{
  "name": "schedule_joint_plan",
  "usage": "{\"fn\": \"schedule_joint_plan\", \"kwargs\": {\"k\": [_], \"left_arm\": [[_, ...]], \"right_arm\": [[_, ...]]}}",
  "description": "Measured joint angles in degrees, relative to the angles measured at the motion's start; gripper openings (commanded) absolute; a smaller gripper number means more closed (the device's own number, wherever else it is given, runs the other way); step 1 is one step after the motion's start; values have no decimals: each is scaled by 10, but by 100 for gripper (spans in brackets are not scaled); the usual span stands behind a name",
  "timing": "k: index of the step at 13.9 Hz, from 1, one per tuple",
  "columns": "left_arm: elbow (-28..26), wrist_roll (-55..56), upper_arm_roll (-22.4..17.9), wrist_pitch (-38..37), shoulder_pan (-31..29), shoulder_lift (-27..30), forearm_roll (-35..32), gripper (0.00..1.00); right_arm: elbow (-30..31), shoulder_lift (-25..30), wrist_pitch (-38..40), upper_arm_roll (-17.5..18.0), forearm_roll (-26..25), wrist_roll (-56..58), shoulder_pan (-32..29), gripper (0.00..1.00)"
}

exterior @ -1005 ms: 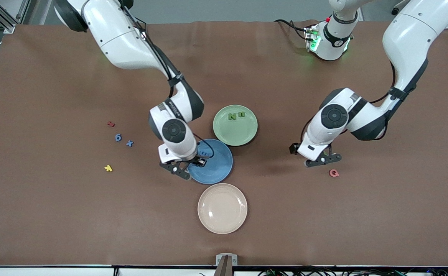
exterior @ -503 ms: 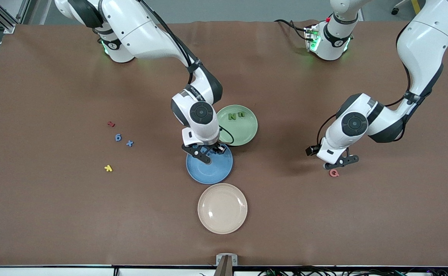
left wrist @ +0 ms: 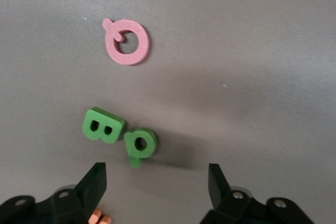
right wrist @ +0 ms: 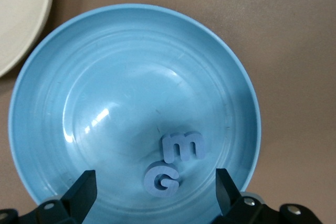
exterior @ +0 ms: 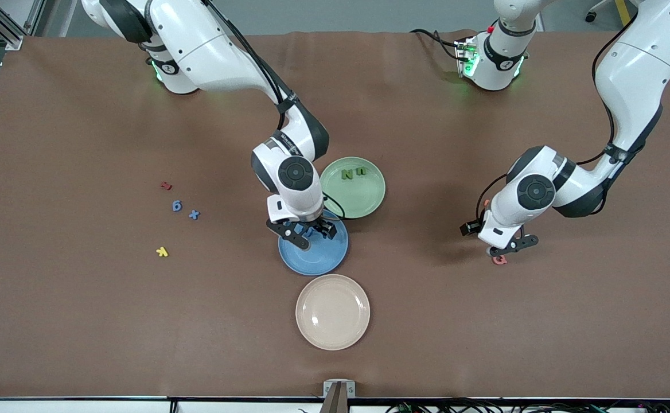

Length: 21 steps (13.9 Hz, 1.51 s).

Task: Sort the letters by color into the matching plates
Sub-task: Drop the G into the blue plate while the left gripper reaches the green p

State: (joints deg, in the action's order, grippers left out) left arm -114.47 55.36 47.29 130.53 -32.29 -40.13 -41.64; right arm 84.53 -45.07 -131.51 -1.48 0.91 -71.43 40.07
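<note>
Brown matting covers the table (exterior: pixel 82 321). In the front view, the blue plate (exterior: pixel 318 259) serves as landmark: the green plate (exterior: pixel 363 195) touches its rim on the side farther from the camera, with a green N (exterior: pixel 347 174) and a second small green letter (exterior: pixel 361 171) in it. A cream plate (exterior: pixel 332 311) is set just nearer the camera. Well apart, toward the right arm's end, lie a blue 6 (exterior: pixel 176 205), a blue x (exterior: pixel 194 214), a red letter (exterior: pixel 166 185) and a yellow letter (exterior: pixel 162 251). The right gripper (exterior: pixel 307 232) is held low over the blue plate. The left gripper (exterior: pixel 504 248) is held low over the mat toward the left arm's end, just above a pink Q (exterior: pixel 500 260).

In the left wrist view, the left gripper (left wrist: pixel 157 187) is seen with its fingers (left wrist: pixel 94 182) spread and nothing between them. A green B (left wrist: pixel 102 125) and a green p (left wrist: pixel 139 144) lie touching on the mat beneath it, with the pink Q (left wrist: pixel 127 41) close by.

In the right wrist view, the right gripper (right wrist: pixel 155 190) is seen spread wide and empty. A blue m (right wrist: pixel 184 147) and a blue G (right wrist: pixel 162 180) rest touching inside the blue plate (right wrist: pixel 79 77). The cream plate's (right wrist: pixel 18 19) rim shows at the corner.
</note>
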Motion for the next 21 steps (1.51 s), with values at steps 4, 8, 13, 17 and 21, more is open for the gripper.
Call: {"fn": "schedule_joint_plan", "kwargs": {"k": [4,8,13,17,21], "left_arm": [[0,7,-6,19,0,-14,-16,77],[0,33,-8,34,1,-29,-41,63],[4,34,-9,41,1,-30,-42,56],[12,34,-11,43,1,-33,-50,54],[23,34,-11,44,6,-38,-54,49]], "right_arm": [[34,14,-11,-7,0,87,-25,100],[121,84,-14,-15,-1,195,-74,100],[276,161,-121,-18,-38,296,-143,100],[380,182,-212,-20,-56,391,-209,100],[417,206,-218,-21,-57,444,-244,97]]}}
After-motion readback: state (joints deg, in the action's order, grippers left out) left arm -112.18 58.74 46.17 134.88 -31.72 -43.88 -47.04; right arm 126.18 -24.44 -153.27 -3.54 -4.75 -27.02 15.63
